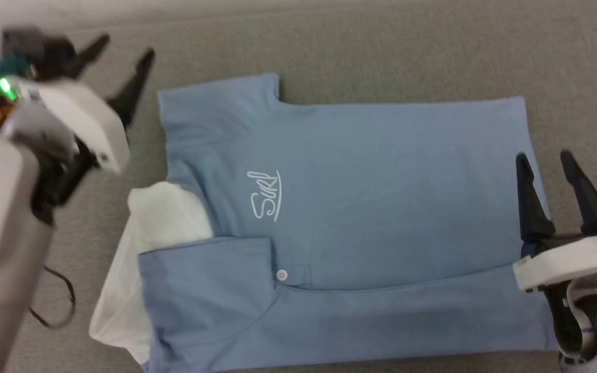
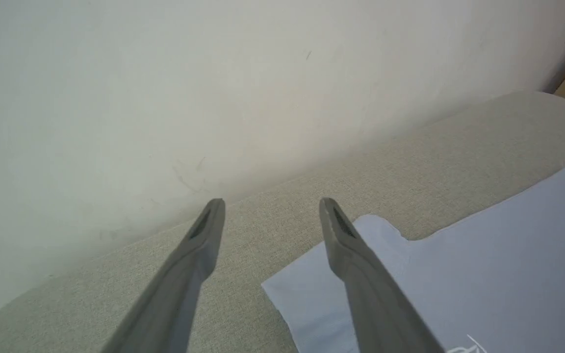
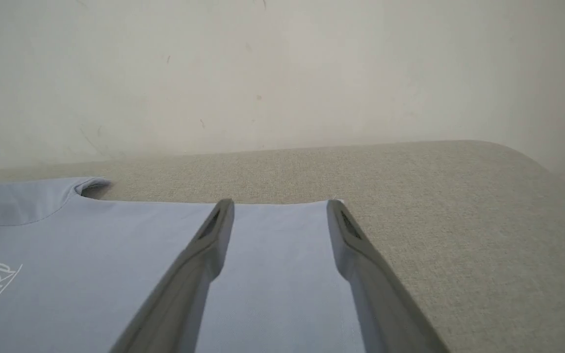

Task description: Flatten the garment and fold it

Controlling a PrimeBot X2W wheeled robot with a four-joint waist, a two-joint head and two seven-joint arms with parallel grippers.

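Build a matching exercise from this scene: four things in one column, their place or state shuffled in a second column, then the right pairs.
Column one:
1. left gripper
2. right gripper
3. script logo
4. button

Column two:
A. small, round and white, beside a folded edge
B. open, at the hem end of the garment
C. white writing on the blue chest
D. open, at the sleeve and neck end

Pairs: 1-D, 2-B, 3-C, 4-A

Garment (image 1: 381, 197) flat, near edge folded; L gripper (image 1: 126, 46) & R gripper (image 1: 543, 155) open
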